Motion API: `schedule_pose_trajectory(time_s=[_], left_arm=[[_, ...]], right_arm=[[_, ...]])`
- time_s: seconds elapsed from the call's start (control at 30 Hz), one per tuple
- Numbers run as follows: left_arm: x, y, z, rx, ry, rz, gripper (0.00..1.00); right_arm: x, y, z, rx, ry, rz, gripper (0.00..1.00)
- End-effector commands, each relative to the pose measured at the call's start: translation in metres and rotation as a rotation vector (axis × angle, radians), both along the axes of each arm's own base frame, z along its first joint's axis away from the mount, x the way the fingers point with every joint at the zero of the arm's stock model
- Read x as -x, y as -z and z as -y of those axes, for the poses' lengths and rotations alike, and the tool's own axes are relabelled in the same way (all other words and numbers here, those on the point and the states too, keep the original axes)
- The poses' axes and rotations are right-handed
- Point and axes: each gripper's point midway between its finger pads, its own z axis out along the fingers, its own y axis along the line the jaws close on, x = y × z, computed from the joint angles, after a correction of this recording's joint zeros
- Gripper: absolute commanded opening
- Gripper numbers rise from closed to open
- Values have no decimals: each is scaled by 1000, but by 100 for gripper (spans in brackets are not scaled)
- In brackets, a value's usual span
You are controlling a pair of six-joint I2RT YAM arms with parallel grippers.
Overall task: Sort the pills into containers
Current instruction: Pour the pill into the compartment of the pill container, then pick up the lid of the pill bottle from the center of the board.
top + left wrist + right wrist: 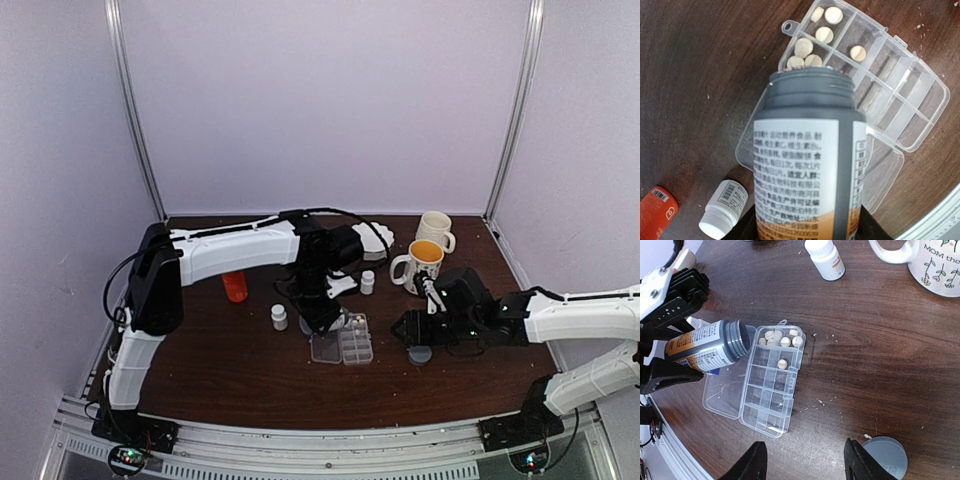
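The left claw (675, 335) grips the labelled middle of a grey supplement bottle (807, 165), tilted with its mouth over the clear pill box (771, 390). Round cream pills (804, 47) lie in the box's end cells, several crowded together and one alone. They look light, smooth and apt to roll, so pouring suits them better than pinching. The thin box would probably slide and is best steadied at its rim. The right claw (805, 462) hangs wide and empty above the table (880, 355), beside a grey cap (885, 457).
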Motion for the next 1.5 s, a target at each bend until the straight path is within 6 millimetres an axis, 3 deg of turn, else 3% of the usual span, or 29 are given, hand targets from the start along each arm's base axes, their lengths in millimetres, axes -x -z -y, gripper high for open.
schedule_pose_trajectory(time_s=[0.0,0.27,0.6,0.87,1.23,1.47], left_arm=[[1,-11,5,51,16,28,0],[-9,-34,12,148,-10,120,0],[0,-42,12,265,-20,141,0],[10,-49,14,385,1,160,0],[16,-65,4,523,15,316,0],[53,-73,-16,578,88,418,0]], right_arm=[[0,4,13,119,-1,-3,58],[4,25,33,392,-44,-60,73],[5,44,38,585,-80,-97,71],[3,57,42,632,-59,-129,71],[4,62,40,631,-59,-146,70],[4,63,38,623,-63,-151,68]])
